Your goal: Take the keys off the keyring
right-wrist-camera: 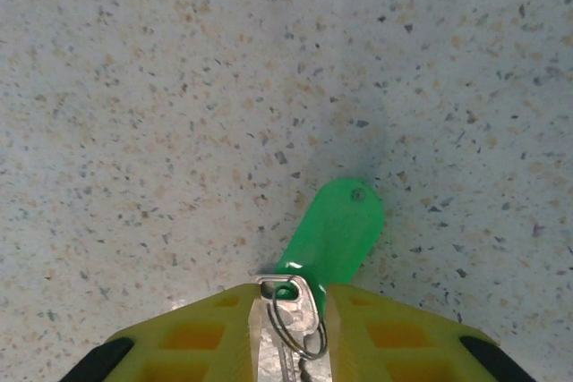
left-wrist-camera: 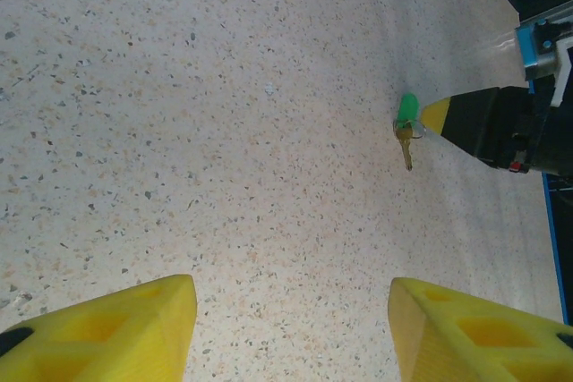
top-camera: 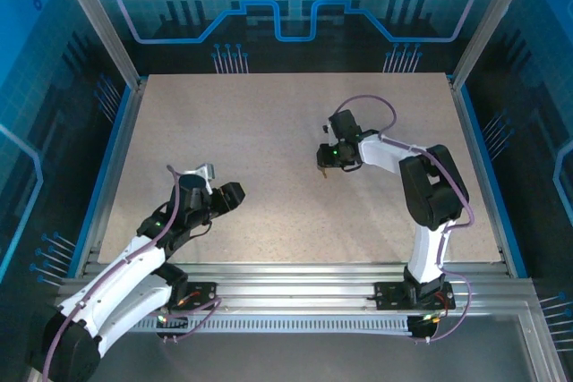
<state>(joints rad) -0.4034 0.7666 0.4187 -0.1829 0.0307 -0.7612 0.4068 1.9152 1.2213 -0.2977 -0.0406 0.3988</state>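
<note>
right end effector (right-wrist-camera: 288, 300) closing on the keys (right-wrist-camera: 336, 221): blocky yellow fingers stand either side of the thin wire keyring (right-wrist-camera: 300, 315) and a flat silvery metal piece. the glossy green oblong head, with a small hole near its rounded tip, juts out over the matte speckled worktop (right-wrist-camera: 134, 87). left end effector (left-wrist-camera: 291, 310) open, wedge-shaped yellow fingers wide apart with nothing between them, well apart from the keys.

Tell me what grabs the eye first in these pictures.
First, the bright green keys, their metal keyring between the still closing yellow fingers of the right gripper, near the middle of the speckled table. Next, the left gripper, jaws wide open, facing them from the table's near left.
</note>
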